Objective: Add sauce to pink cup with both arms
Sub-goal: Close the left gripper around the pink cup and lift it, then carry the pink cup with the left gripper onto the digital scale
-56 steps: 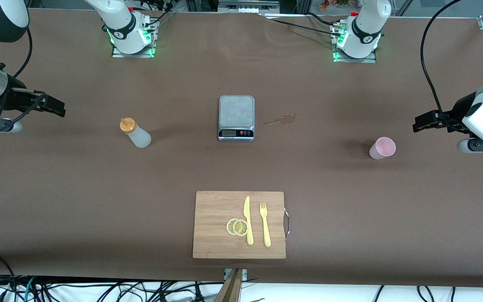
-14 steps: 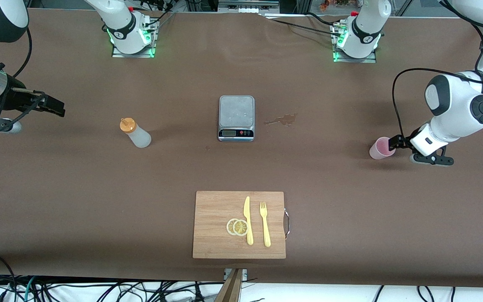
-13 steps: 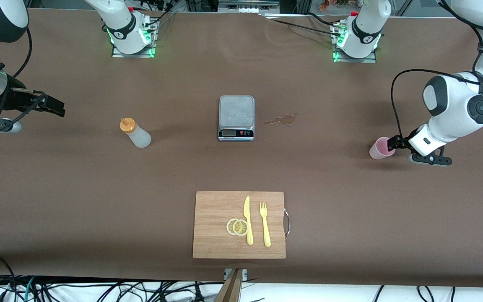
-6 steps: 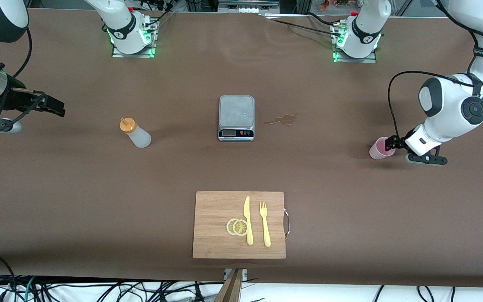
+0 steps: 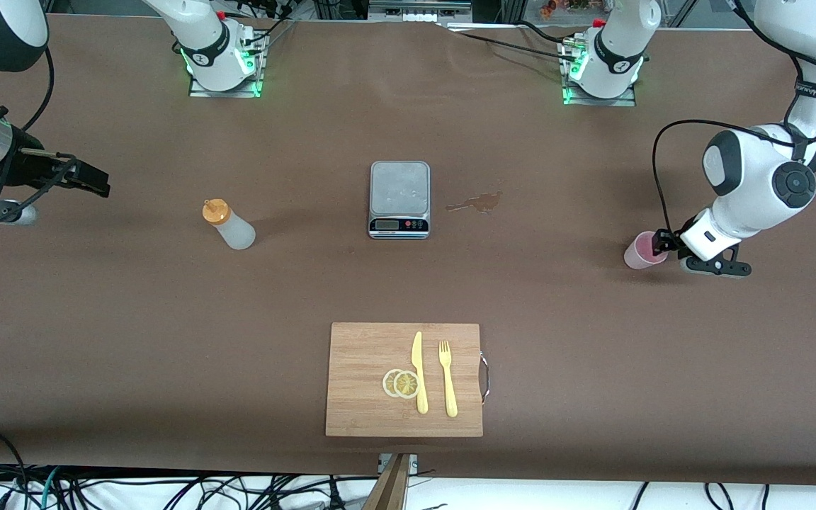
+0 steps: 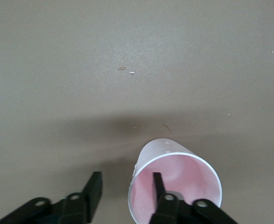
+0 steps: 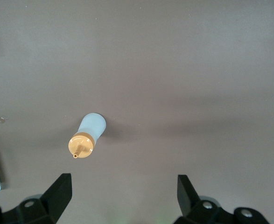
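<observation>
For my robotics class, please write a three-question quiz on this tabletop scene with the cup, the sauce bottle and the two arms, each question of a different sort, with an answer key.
1. True or false: one finger of the left gripper is inside the pink cup.
2. Multiple choice: the sauce stands A) on the scale, B) on the table, C) in the right gripper.
3. Fill in: the knife and fork lie on the ______.

Key: 1 true; 2 B; 3 cutting board.

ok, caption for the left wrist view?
Left gripper straddling the pink cup's rim, one finger inside, one outside, jaws not yet shut.
</observation>
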Action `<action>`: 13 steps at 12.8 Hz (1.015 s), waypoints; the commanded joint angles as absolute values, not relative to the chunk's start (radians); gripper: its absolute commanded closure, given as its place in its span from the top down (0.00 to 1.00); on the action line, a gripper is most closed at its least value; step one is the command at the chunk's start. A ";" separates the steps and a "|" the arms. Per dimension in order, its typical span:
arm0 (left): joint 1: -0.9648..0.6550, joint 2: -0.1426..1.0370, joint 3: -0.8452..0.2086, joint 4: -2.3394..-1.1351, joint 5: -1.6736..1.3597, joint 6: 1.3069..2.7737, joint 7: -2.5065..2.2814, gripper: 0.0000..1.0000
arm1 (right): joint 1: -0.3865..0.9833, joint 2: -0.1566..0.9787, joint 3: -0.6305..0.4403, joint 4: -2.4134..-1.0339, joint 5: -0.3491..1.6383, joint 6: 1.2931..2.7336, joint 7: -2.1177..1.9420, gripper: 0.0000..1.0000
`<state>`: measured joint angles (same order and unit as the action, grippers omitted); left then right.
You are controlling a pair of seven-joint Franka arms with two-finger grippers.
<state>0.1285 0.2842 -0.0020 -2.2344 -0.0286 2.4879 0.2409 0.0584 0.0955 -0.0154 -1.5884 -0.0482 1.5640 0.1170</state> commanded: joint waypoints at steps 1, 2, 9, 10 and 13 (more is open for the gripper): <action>0.124 0.281 0.002 -2.246 -0.026 2.503 0.250 0.23 | 0.054 0.091 -0.014 -1.578 -0.035 1.549 0.112 1.00; 0.124 0.281 0.002 -2.246 -0.028 2.502 0.247 0.08 | 0.054 0.091 -0.014 -1.578 -0.035 1.549 0.112 1.00; 0.030 0.256 -0.009 -2.149 -0.109 2.371 0.183 0.00 | 0.052 0.092 -0.017 -1.580 -0.035 1.549 0.112 1.00; -0.024 0.255 -0.011 -2.117 -0.118 2.329 0.152 0.00 | 0.052 0.092 -0.017 -1.580 -0.035 1.549 0.112 1.00; -0.152 0.250 -0.087 -2.060 -0.126 2.307 -0.084 0.00 | 0.052 0.092 -0.017 -1.580 -0.034 1.548 0.115 1.00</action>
